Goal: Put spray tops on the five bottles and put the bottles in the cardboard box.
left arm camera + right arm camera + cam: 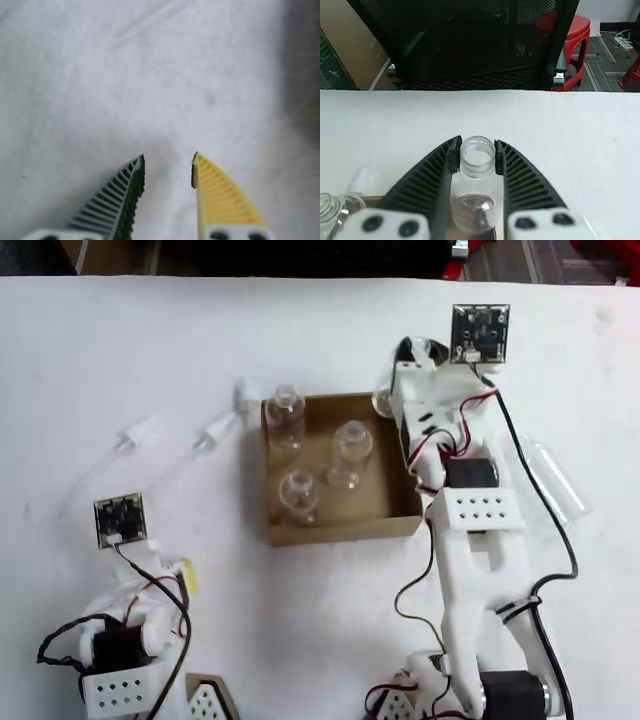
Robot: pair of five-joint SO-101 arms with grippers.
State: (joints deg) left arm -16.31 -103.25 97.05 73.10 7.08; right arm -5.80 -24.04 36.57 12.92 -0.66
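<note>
Bottle (472, 202), clear glass, neck open and with no spray top, is pinched just under the rim by the right gripper (477, 144). Both black ribbed fingers (427, 180) press against the glass. The right wrist view puts it over the cardboard box's far right corner.

Cardboard box sits mid-table, open side up. Three bottles stand upright inside it:
- one in the far left corner (285, 415)
- one toward the middle (350, 452)
- one nearer the front left (298, 492)

The right wrist view catches the far left one at its edge (327, 207), with a bare threaded neck.

Spray tops lie loose on the white table (320, 620), left of the box. One (245, 392) is just off the box's far left corner. A second (213, 432) lies a little farther left. A third (140, 430) is farther out still. All three lie apart from the bottles.

Left gripper (168, 167) is at the near left of the table, well apart from the box. Its jaws are spread, with one dark grey finger (120, 200) and one yellow finger (220, 200), and only bare table shows between them.

A clear tube-like piece (555, 478) lies on the table right of the right arm; what it is cannot be told.
</note>
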